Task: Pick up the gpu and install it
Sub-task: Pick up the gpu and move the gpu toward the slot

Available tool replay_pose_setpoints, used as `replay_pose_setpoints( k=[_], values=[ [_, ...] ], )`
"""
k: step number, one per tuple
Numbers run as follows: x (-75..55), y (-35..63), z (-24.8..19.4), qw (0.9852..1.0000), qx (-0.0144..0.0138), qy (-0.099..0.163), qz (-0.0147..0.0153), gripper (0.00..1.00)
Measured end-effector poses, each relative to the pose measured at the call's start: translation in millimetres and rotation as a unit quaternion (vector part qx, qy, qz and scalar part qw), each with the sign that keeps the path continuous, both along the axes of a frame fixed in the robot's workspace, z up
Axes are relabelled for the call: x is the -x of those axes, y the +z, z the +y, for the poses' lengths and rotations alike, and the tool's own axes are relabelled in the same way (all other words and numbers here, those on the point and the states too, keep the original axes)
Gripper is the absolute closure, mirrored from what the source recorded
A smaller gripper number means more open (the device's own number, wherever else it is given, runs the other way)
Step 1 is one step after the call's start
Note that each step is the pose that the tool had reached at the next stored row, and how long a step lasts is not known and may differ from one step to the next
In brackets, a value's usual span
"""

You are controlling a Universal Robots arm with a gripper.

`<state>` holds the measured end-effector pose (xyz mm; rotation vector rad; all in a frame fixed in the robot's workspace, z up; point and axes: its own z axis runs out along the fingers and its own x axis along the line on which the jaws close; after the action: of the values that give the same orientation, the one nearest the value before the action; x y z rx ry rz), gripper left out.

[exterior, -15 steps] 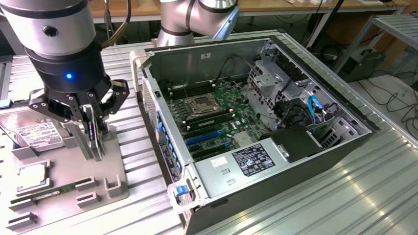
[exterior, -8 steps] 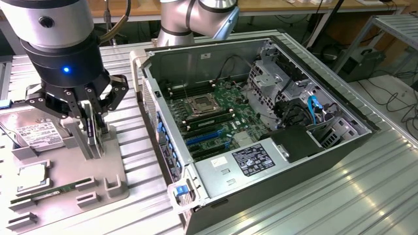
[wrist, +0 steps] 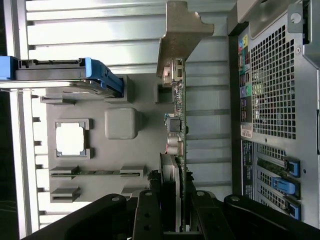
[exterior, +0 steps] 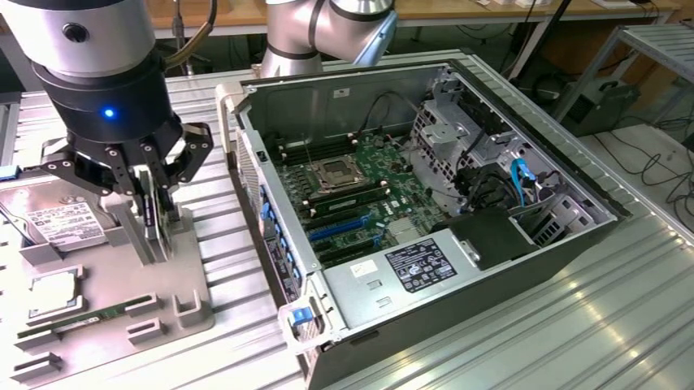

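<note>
The gpu [exterior: 162,221] stands on edge over the grey parts tray [exterior: 109,268] at the exterior view's left. My gripper [exterior: 154,213] comes down on it from above, its black fingers pressed to both faces of the card. In the wrist view the gpu [wrist: 182,125] is seen edge-on, a thin green board with its silver end bracket [wrist: 180,35] at the far end. There my gripper [wrist: 174,220] is shut on the near end. Whether the card's lower edge still touches the tray I cannot tell.
The open computer case [exterior: 564,187] lies to the exterior view's right of the tray, its motherboard with blue slots [exterior: 341,231] facing up. The tray also holds a hard drive [exterior: 65,223], a processor [exterior: 54,292] and a memory stick [exterior: 97,317]. The case's rear panel [wrist: 280,100] is close beside the card.
</note>
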<state>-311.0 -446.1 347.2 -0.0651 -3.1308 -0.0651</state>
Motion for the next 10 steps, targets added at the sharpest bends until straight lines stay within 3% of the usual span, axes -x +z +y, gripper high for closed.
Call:
replay_pose_setpoints(
  k=[10],
  values=[
    [0.0, 9.0, -0.1, 1.0000, -0.0003, 0.000, -0.0001, 0.72]
  ],
)
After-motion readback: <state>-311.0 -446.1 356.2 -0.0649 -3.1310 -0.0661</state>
